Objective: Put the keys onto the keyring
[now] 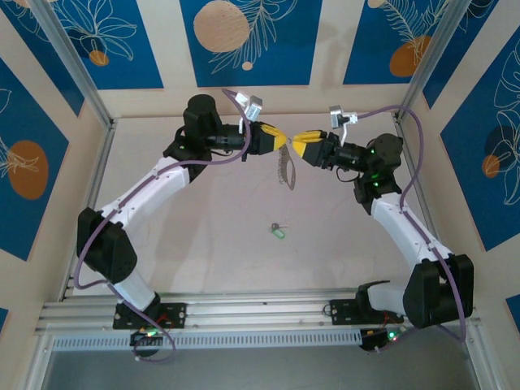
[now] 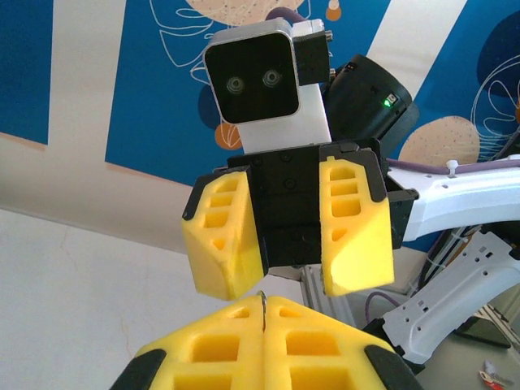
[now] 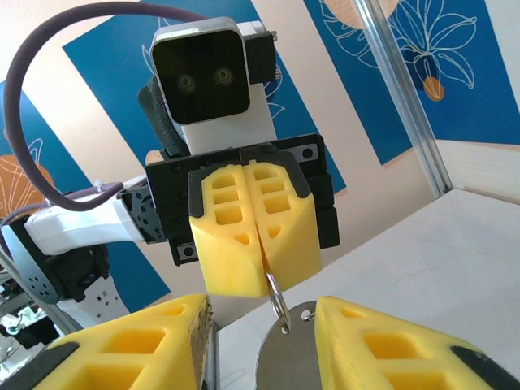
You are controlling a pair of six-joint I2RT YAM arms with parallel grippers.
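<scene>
Left tool (image 1: 279, 140) is clenched on the keyring (image 1: 284, 166), pinching the thin grey loop at its very fingertips, high above the bench (image 1: 203, 236) in the upper middle of the overhead frame. From that pinch the loop hangs freely, its fringe of small silvery pieces dangling toward the bench. The high hold seems meant to lift the ring clear and offer it to the other arm. In the left wrist view a sliver of the wire pokes up from the seam of the closed yellow fingers (image 2: 219, 341) at the bottom of the frame.

Right tool (image 1: 299, 145) faces it almost nose to nose, jaws apart and released. In the right wrist view, at the bottom centre, a flat grey metal tab (image 3: 284, 361) hanging from the ring sits in the gap between its fingers (image 3: 382, 341). I cannot tell whether the tab touches a pad. The placement suggests this arm is lining up to take or steady the dangling end, so that the loop is braced at two places.

The key (image 1: 278, 231), with its pale green head, lies on the bench just below the middle of the overhead frame, well apart from both tools and not yet picked up. Threading looks not yet begun, and the thin wire could twist out of so narrow a pinch
</scene>
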